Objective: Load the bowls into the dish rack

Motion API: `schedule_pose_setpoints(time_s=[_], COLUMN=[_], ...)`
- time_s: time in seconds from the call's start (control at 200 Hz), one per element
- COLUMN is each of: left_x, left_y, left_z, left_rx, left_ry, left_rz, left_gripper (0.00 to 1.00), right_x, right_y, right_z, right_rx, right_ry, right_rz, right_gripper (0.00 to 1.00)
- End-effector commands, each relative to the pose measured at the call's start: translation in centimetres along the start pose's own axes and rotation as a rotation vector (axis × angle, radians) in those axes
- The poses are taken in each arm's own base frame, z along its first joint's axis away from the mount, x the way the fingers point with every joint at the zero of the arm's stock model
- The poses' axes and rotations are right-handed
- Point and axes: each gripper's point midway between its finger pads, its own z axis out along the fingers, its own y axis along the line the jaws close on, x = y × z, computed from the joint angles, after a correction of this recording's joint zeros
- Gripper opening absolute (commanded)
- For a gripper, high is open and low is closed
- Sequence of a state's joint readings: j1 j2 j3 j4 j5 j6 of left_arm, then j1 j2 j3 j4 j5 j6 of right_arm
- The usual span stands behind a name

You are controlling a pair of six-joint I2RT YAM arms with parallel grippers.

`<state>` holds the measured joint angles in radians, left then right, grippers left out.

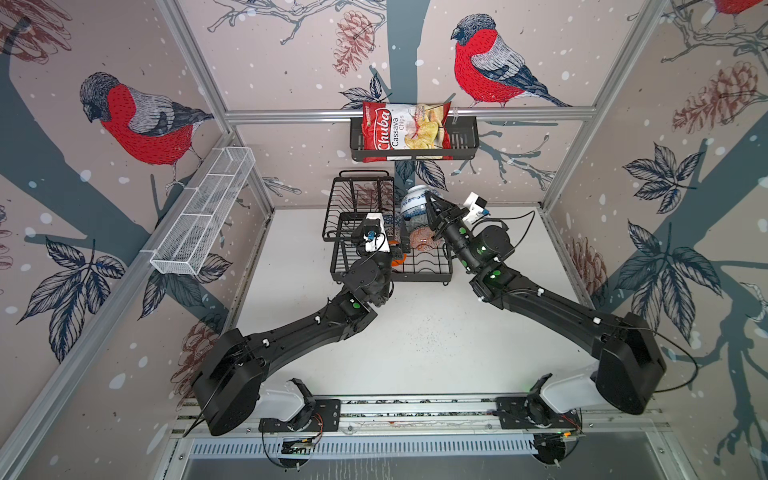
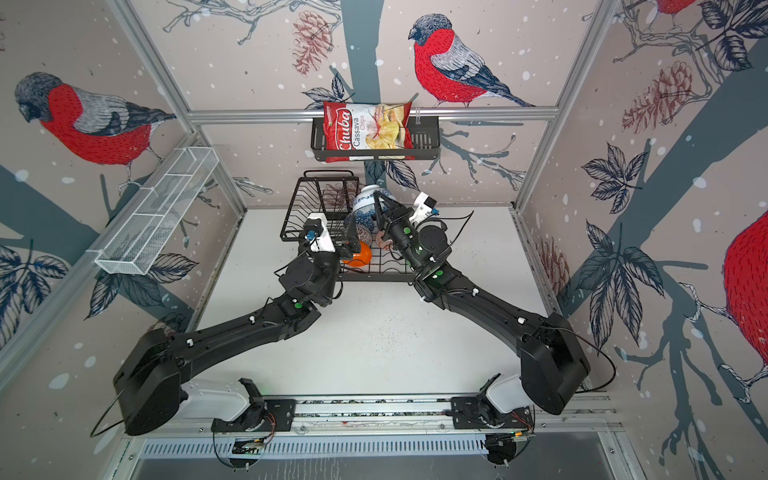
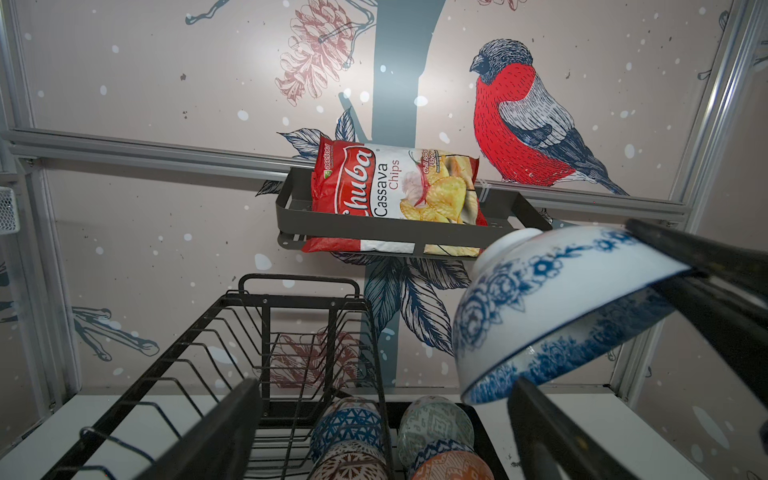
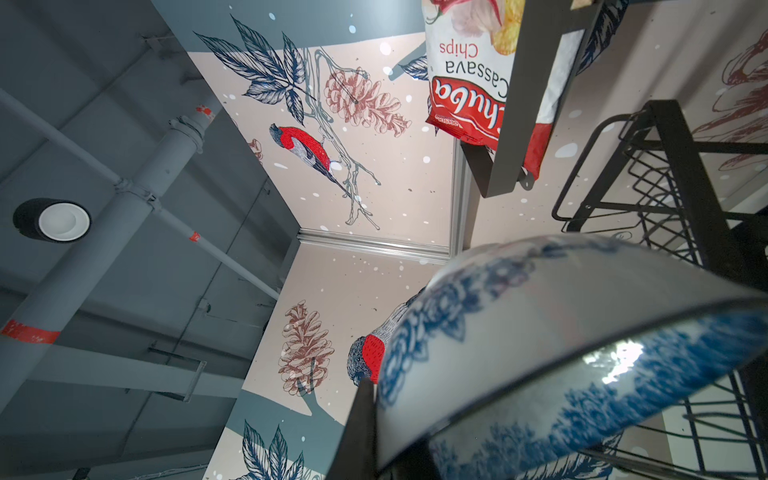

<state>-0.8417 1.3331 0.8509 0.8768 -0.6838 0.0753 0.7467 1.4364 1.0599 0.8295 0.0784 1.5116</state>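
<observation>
Jaws: left spread wide, right pinched on the floral bowl's rim

Left gripper point(image 3: 384, 388) stands with its fingers far apart and nothing between them, over the left part of the dish rack point(image 1: 432, 277), just in front of the upper shelf point(image 1: 359, 199). In a top view it sits right above the plain orange bowl point(image 2: 359, 254). Right gripper point(image 1: 430, 208) is closed on the rim of the blue-white floral bowl point(image 1: 415, 203) and holds it in the air above the back of the lower tray. The bowl is tilted, with its foot up and toward the back wall.

The held bowl hangs just beside the right edge of the upper shelf, and the left wrist view shows a gap between them. Wavy wires of the lower tray show bare along the front right. The white table point(image 1: 415, 340) spreads wide between the rack and the arm bases.

The held bowl is glossy white, with dark blue flowers outside and a blue band inside the rim.

Below it, bowls stand on edge in the tray. They include the dark blue geometric bowl point(image 3: 349, 424), the grey-green patterned bowl point(image 3: 434, 419) and the orange-white patterned bowl point(image 1: 422, 240), which lies under the right arm's wrist.

The black slatted basket point(image 1: 465, 143) with the chips bag point(image 1: 405, 126) hangs on the back wall rail, above and behind the rack. The white mesh basket point(image 1: 203, 212) sits on the left wall, well apart
</observation>
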Motion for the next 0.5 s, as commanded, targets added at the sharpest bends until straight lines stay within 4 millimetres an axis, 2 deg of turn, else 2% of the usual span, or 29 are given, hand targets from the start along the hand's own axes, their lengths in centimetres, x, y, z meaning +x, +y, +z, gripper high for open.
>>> schedule_pose_setpoints(time_s=[0.0,0.155,0.285,0.37,0.4,0.42,0.495], left_x=[0.0,0.4,1.3,2.4,3.6,3.0,4.1], left_y=[-0.3,-1.1,-3.2,-5.4,-5.6,-5.9,-6.2], left_z=[-0.4,-0.7,-1.3,-1.5,-1.7,-1.4,-1.6], left_rx=[0.04,0.098,0.239,0.366,0.384,0.388,0.402], left_ry=[0.024,0.09,0.171,0.254,0.299,0.3,0.348], left_rz=[-0.008,0.04,0.121,0.149,0.163,0.153,0.146], left_gripper=[0.98,0.98,0.98,0.97,0.97,0.97,0.98], right_x=[-0.9,-2.5,-3.9,-4.6,-4.8,-5.0,-5.5], right_y=[3.1,2.5,1.2,-0.1,-0.6,-1.0,-2.6], right_z=[-0.7,-1.9,-3.1,-3.9,-4.1,-4.3,-4.9], right_rx=[-0.108,-0.114,-0.092,-0.056,-0.043,-0.033,0.004], right_ry=[-0.028,-0.053,-0.08,-0.096,-0.104,-0.111,-0.127], right_rz=[-0.028,-0.028,-0.03,-0.048,-0.053,-0.057,-0.063], right_gripper=[0.0,0.0,0.0,0.0,0.0,0.0,0.0])
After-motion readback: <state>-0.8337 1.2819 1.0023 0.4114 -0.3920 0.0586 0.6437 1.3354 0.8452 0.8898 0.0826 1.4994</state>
